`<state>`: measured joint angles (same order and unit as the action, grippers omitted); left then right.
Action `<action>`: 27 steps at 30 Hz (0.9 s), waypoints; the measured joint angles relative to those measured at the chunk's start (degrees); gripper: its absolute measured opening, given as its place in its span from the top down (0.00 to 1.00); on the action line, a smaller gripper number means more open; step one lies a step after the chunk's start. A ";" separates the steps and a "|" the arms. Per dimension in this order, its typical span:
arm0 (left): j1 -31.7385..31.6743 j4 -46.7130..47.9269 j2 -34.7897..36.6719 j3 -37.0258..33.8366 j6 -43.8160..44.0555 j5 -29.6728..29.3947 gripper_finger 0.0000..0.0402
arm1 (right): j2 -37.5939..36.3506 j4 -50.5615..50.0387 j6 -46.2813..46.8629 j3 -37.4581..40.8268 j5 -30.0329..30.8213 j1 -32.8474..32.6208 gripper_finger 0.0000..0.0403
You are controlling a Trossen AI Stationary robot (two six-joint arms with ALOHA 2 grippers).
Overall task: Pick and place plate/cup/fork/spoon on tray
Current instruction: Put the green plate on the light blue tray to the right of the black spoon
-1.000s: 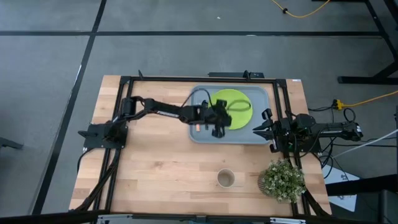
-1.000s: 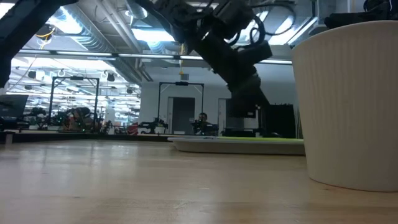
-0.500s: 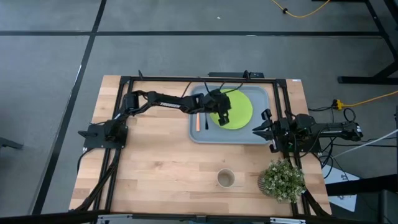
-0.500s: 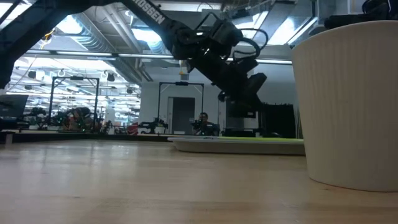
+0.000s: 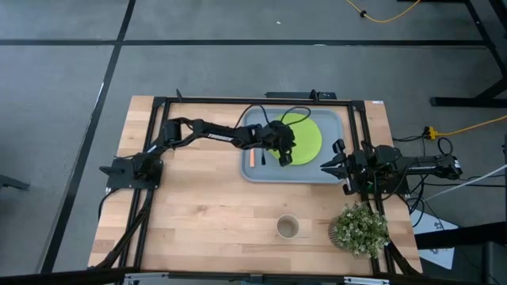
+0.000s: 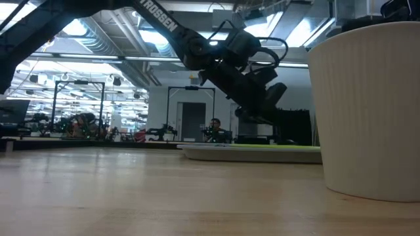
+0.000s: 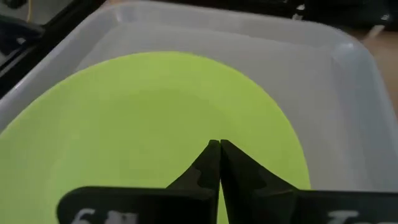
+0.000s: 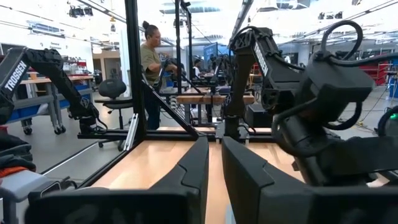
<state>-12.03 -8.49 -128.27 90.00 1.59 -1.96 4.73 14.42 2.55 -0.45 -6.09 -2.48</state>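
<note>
The lime-green plate [image 5: 307, 134] lies flat in the middle of the grey-blue tray [image 5: 333, 176]. The orange-handled fork [image 5: 252, 157] and the thin dark spoon [image 5: 262, 158] lie side by side in the tray's left part. My left gripper [image 5: 283, 157] hovers over the plate's left edge, shut and empty; its wrist view shows the touching fingertips [image 7: 216, 146] above the plate [image 7: 155, 112]. The tan cup [image 5: 287, 228] stands upright on the table near the front edge. My right gripper [image 5: 324, 165] waits over the tray's right edge, its fingers [image 8: 196, 165] almost together.
A bushy potted plant [image 5: 360, 229] stands at the table's near right corner; the tan cup fills the right of the low view. A black frame [image 5: 238, 101] runs around the table's far part. People stand in the room beyond the table.
My left gripper has gone from the tray's left part toward the plate, tipping from pointing down to slanting forward. The fork and the spoon, which it covered before, now show lying in the tray.
</note>
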 joint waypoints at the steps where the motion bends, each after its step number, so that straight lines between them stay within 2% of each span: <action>1: 0.06 -0.04 -0.13 0.00 0.72 0.05 1.00 | 0.00 -0.13 0.00 0.00 0.00 0.00 0.87; 9: -0.42 -0.33 -0.26 -0.02 2.79 -3.17 0.97 | 0.00 -0.26 0.00 0.00 0.00 0.00 0.87; 15: -1.07 -6.09 -1.48 0.00 2.79 -2.99 0.99 | 0.00 -0.26 -0.06 0.00 0.00 0.00 0.87; 27: -0.36 5.05 -1.66 0.00 2.82 -3.06 0.98 | 0.00 -0.29 0.17 0.00 0.00 0.00 0.87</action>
<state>-12.39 -3.45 -129.93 89.99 4.40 -5.02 4.73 14.13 2.72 -0.45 -6.09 -2.48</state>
